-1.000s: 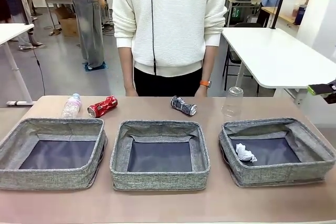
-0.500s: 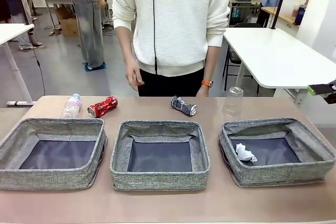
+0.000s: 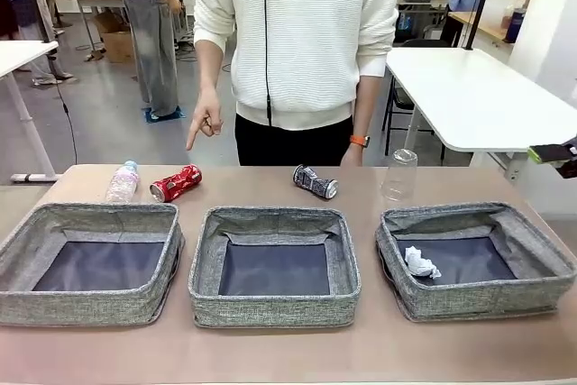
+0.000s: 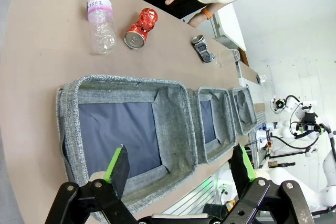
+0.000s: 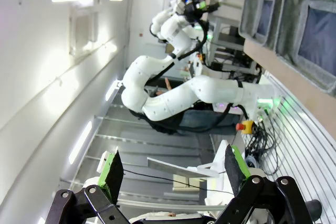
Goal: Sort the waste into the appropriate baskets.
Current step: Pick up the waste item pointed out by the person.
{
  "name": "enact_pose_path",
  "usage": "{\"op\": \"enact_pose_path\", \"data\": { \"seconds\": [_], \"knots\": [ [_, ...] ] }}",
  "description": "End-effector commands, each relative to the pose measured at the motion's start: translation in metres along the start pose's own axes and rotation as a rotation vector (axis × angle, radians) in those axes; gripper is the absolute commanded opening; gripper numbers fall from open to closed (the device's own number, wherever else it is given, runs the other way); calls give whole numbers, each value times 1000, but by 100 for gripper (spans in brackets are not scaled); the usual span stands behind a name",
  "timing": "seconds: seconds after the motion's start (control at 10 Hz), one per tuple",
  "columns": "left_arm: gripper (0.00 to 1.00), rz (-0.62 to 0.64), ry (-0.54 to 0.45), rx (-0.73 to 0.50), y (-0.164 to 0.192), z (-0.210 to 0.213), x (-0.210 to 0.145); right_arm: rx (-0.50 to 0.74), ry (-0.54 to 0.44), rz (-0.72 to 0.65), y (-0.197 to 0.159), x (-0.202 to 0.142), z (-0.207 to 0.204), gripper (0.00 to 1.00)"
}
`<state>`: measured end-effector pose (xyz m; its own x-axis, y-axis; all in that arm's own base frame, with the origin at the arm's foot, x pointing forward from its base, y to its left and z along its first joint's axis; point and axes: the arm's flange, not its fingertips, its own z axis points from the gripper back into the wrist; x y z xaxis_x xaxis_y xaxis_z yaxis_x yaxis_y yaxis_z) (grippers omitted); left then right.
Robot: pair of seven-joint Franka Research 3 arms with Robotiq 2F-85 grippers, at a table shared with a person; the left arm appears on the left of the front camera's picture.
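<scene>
Three grey woven baskets sit in a near row: the left basket (image 3: 86, 300) and middle basket (image 3: 272, 307) show bare dark bottoms, while the right basket (image 3: 478, 300) holds a crumpled white paper wad (image 3: 420, 262). Beyond them, left to right, lie a clear plastic bottle (image 3: 123, 181), a crushed red can (image 3: 176, 183) and a crushed black-and-silver can (image 3: 315, 181). A clear plastic cup (image 3: 399, 175) stands farthest right.

Three baskets (image 3: 270, 308) span the table (image 3: 270, 349), slim gaps between. Behind them the bottle (image 3: 123, 181), crushed red can (image 3: 176, 183), printed can (image 3: 315, 181) and plastic cup (image 3: 400, 175) sit spaced along the far strip. A person's pointing hand (image 3: 206, 123) hangs near the red can.
</scene>
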<state>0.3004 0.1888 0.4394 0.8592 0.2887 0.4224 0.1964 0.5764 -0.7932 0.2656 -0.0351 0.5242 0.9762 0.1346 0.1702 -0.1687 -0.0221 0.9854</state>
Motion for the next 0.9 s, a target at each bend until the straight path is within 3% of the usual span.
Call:
{"op": "enact_pose_path", "data": {
  "seconds": [0.0,0.4,0.6,0.8],
  "knots": [
    [100,-19,-10,-16,0,-1,0,19,-3,-13,7,3,-2,100],
    [100,0,0,0,0,0,0,19,-3,-13,7,3,-2,100],
    [100,-328,236,285,-68,-71,52,19,-3,-13,7,3,-2,100],
    [100,-635,536,366,-135,-175,88,19,-3,-13,7,3,-2,100]
  ]
}}
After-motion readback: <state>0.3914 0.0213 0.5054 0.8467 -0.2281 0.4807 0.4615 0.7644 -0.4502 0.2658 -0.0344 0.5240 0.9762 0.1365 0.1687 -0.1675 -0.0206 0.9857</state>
